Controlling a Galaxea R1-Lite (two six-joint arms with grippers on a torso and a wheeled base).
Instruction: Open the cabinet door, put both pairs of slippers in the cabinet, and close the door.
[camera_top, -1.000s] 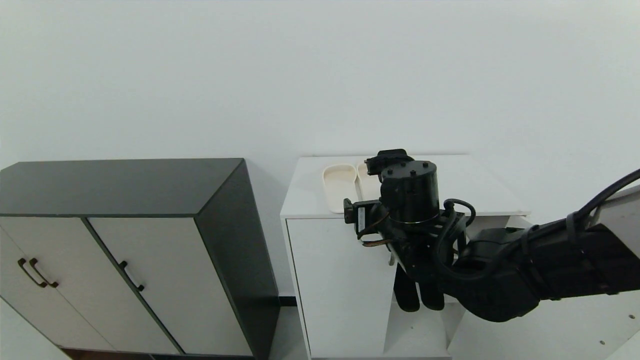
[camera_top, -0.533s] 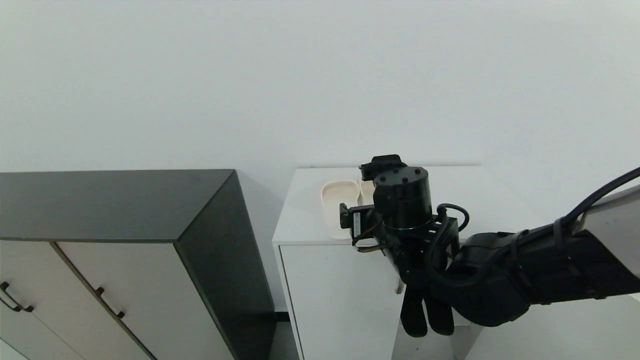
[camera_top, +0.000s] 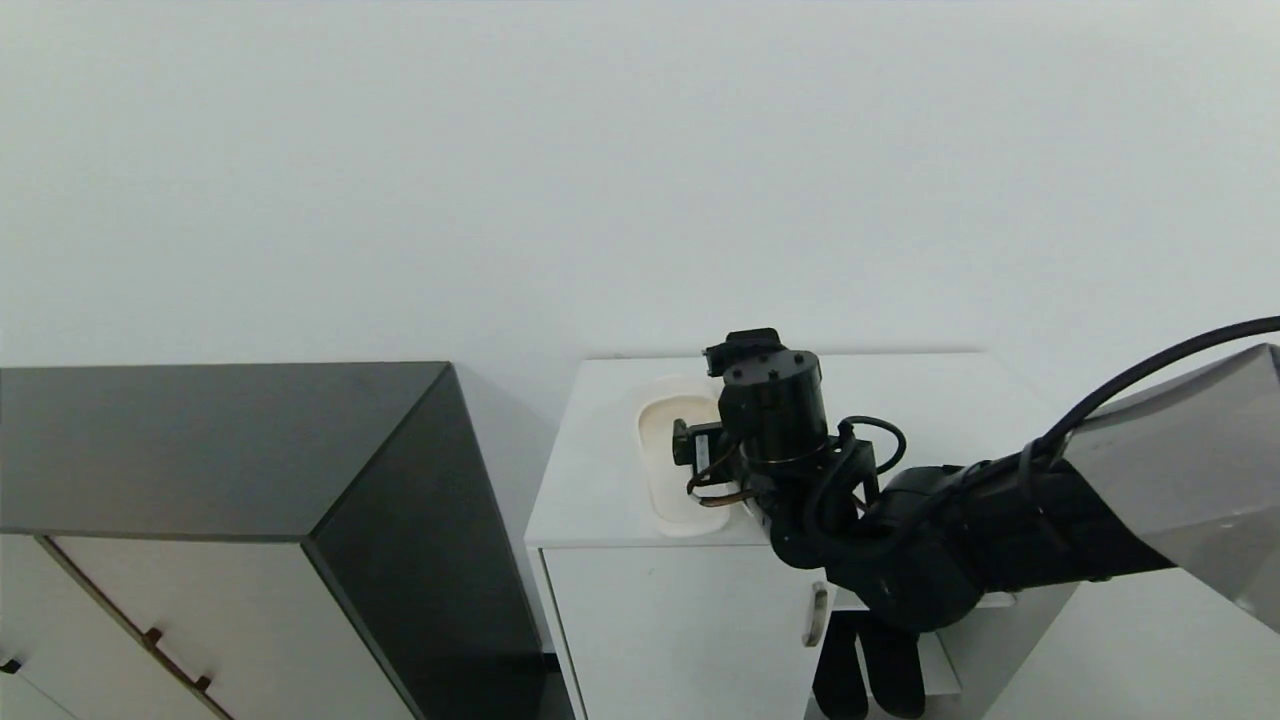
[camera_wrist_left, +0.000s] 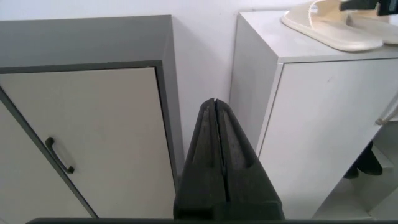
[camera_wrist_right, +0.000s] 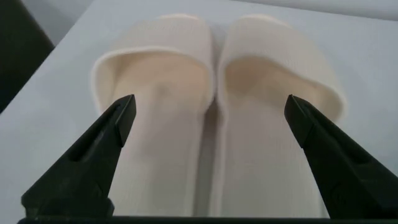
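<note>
right pincer (camera_wrist_right: 208, 102): it was released, with fingers spread wide and one outboard of each slipper. I saw no contact.
cream slippers (camera_wrist_right: 158, 143): the pair lay side by side and touching, soles down, directly between the fingers. The toe ends sat on the far side from the wrist.
white cabinet (camera_top: 590, 480): its top carried the pair, with the heels near the front edge just under the pincer.
black slippers (camera_top: 865, 672): they were in the open compartment well below the pincer, so that pair looked done.
left pincer (camera_wrist_left: 215, 106): it was clenched on nothing, low and well apart from the right one. It faced the gap between the dark cabinet (camera_wrist_left: 87, 43) and the white one.
risk, squeeze: you were about to grip two soft slippers in one bite. If the fingers closed high on the straps, one slipper could ride over the other and pop out.
risk, descent: if you came down off-centre, a fingertip would land on a rim. That would shove the pair toward the front edge and off it.
risk, transfer: a loose hold could drop one slipper on the way down to the compartment.
risk, placement: the pair could catch the cabinet's top lip or knock the black slippers.
advice: you should have centred, gone low and closed slowly.
</note>
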